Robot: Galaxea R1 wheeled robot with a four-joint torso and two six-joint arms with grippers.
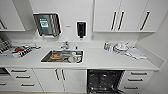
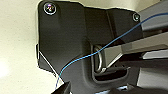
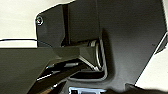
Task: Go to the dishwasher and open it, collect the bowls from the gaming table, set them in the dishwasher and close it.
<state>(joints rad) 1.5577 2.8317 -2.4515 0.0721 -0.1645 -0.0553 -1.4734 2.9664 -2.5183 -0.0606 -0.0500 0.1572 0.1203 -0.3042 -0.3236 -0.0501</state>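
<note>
Kitchen counter [image 1: 100, 60] w/ sink [image 1: 62, 56]; dishwasher [image 1: 103, 81] open below, dark inside.

The dishwasher [image 1: 105, 81] interior is dark; its racks are indistinct and its lower part is cut off by the head view's bottom edge. Contents of the sink [image 1: 62, 56] are blurred, individual dishes unidentifiable. The dish rack [image 1: 15, 48] at far left is cropped. Items right of the sink [image 1: 120, 47] are too small to identify.
</note>
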